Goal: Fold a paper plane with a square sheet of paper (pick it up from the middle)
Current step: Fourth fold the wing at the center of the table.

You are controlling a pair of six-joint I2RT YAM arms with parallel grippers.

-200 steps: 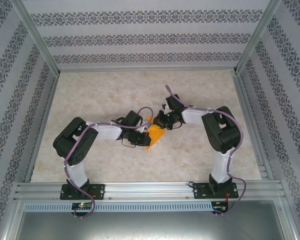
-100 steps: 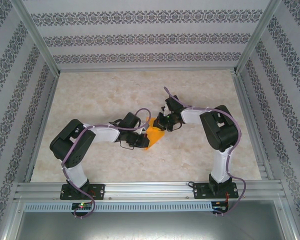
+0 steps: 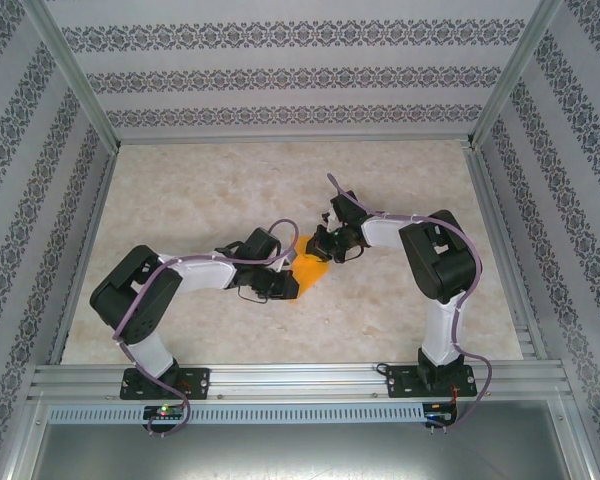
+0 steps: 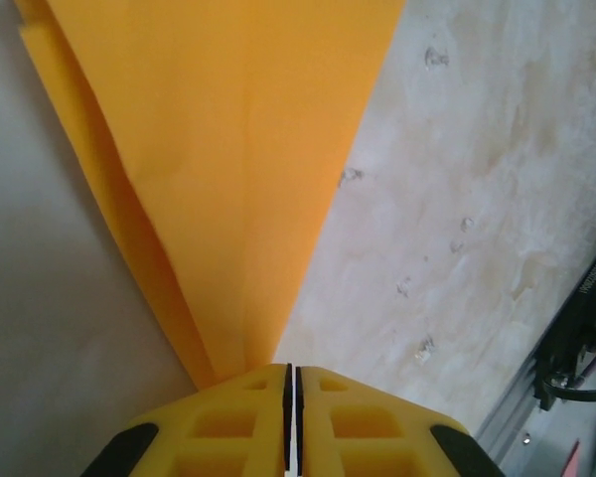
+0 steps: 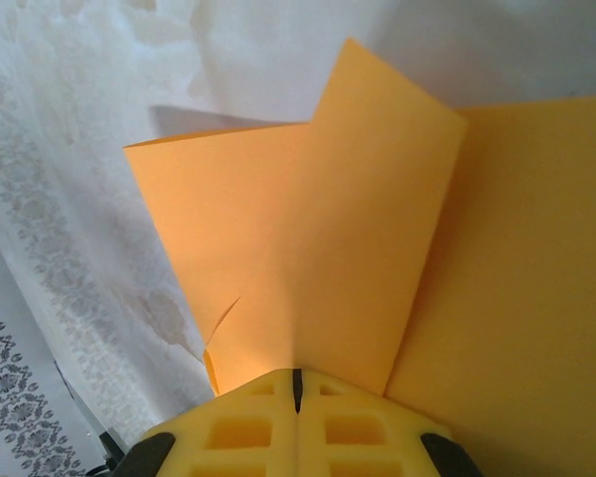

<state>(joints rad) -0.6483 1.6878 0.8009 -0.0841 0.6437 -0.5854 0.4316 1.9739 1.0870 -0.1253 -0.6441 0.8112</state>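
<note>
left fingers (image 4: 228, 422) pressed together, only a hairline slit between the yellow pads. narrow tip of the orange paper (image 4: 228, 149) runs behind the left-hand finger, beside that slit, so the left gripper (image 4: 287, 370) isn't clamped on it. from there the paper fans out wide away from the tips, with a second layer edge showing along its left side.

right fingers (image 5: 368, 427) also together, no gap to speak of. right gripper (image 5: 297, 374) is clamped on the same paper (image 5: 308, 248): a folded flap rises from the pads to a sharp upper corner and overlaps a flatter layer off to the right. small nick or curl on the flap's left edge near the pads, can't tell which.

overhead: paper (image 3: 313, 272) sits near the middle of the marble-look table (image 3: 210, 190), between the two grippers. left gripper (image 3: 292, 280) comes in from the left on the near side, right gripper (image 3: 325, 247) from the right on the far side, the two tips close together. both arms bent at the elbow and reaching inward. can't tell whether the paper touches the tabletop or hangs just above it.
</note>
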